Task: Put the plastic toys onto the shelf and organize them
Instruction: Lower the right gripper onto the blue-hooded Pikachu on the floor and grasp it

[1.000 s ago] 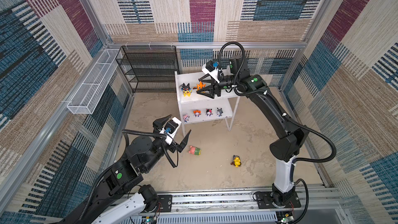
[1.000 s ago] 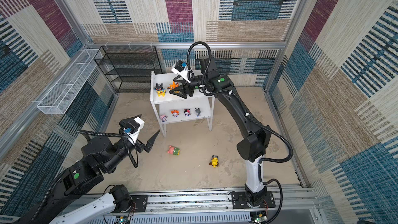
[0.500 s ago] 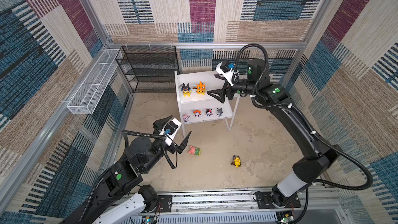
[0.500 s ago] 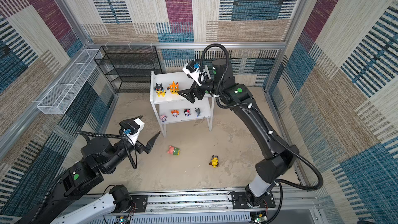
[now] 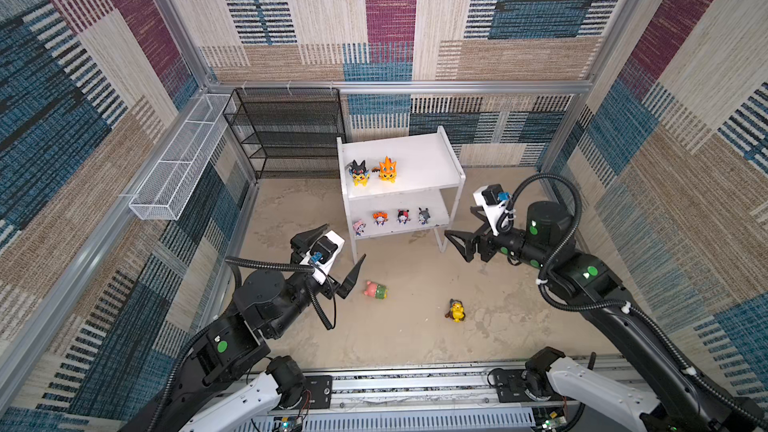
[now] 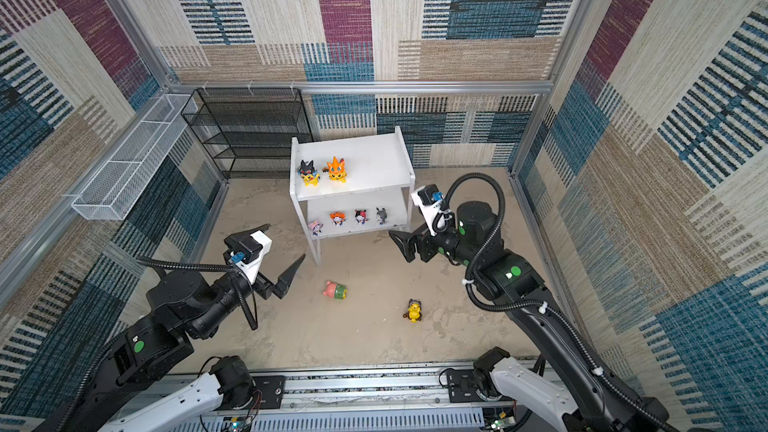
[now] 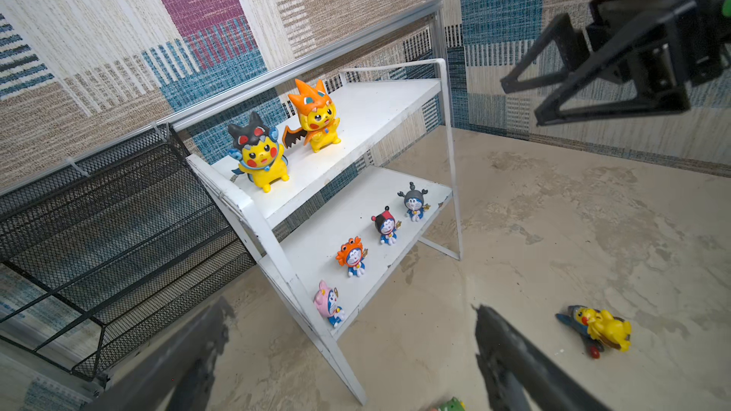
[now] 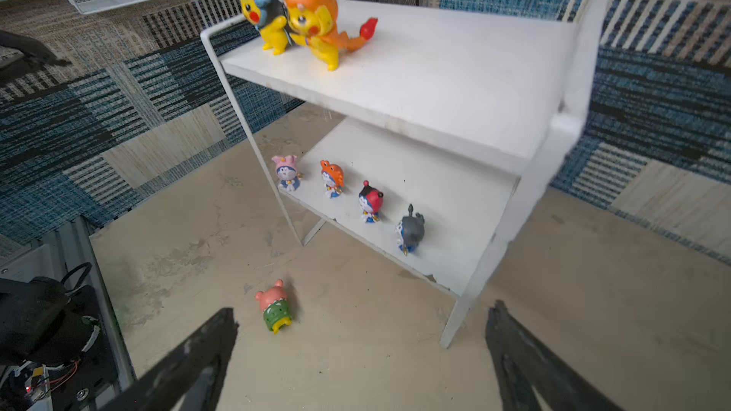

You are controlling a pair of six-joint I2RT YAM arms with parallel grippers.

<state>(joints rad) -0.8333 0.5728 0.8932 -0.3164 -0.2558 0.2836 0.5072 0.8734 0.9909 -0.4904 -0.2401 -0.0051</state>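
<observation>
Hovers with left arm (image 5: 266,305) at lower left, jaws apart; with right arm (image 5: 582,276) mid-right beside the shelf (image 5: 419,155), jaws apart. Shows six plastic toys (image 5: 387,170) shelved, two lying on tan tabletop (image 5: 407,338), amid patterned walls (image 5: 390,6).

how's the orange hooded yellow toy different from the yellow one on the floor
The orange-hooded toy stands upright on the top board of the shelf; the floor toy lies tipped over on the ground. The orange-hooded toy wears an orange hood; the floor toy's is dark bluish-grey. Both have yellow bodies.
</observation>
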